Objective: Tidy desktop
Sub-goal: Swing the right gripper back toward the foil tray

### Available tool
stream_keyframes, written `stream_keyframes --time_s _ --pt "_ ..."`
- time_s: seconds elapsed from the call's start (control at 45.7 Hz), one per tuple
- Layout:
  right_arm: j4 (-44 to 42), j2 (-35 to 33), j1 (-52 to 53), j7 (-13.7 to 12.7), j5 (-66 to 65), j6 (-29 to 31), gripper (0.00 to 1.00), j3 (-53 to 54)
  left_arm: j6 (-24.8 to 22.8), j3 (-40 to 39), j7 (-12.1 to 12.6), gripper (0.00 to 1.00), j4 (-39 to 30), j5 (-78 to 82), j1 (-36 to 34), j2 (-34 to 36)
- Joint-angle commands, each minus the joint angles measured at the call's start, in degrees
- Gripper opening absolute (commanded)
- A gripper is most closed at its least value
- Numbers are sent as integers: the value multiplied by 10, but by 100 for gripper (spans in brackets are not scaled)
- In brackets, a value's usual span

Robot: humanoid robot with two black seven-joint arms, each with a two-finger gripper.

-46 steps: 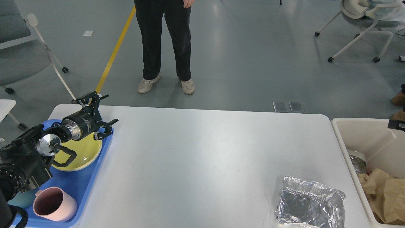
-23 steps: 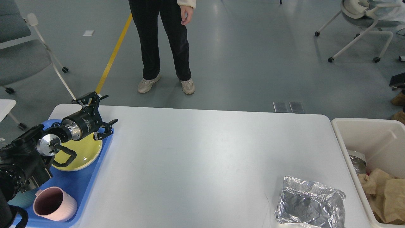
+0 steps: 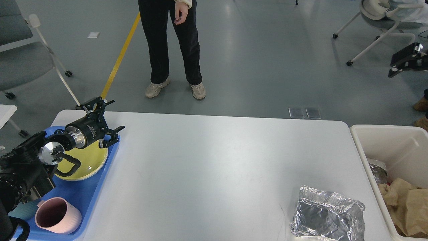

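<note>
Foil container (image 3: 327, 214) sits alone on the white worktop (image 3: 217, 160) beside the bin (image 3: 384, 140), while the right fingers (image 3: 406, 60), state unclear, have risen away and the left fingers (image 3: 102, 122) hang released over the tray (image 3: 100, 180).

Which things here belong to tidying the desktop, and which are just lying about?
Belong to the job:
desktop
foil container, loose on it
blue tray with yellow plate and pink cup
cream bin holding crumpled paper
left tool, open

Just about:
standing person
office chairs
yellow floor line
</note>
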Motion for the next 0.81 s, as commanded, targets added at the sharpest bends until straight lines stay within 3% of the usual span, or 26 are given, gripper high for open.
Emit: stream_keyframes --time_s 0.0,0.482,0.788 --pt "48 26 28 -1 8 3 100 33 0 0 0 96 0 0 0 0" --pt "44 209 -28 -1 82 -40 97 60 -1 0 0 96 0 0 0 0" --pt "44 233 -167 -2 84 -106 93 48 -1 0 0 96 0 0 0 0"
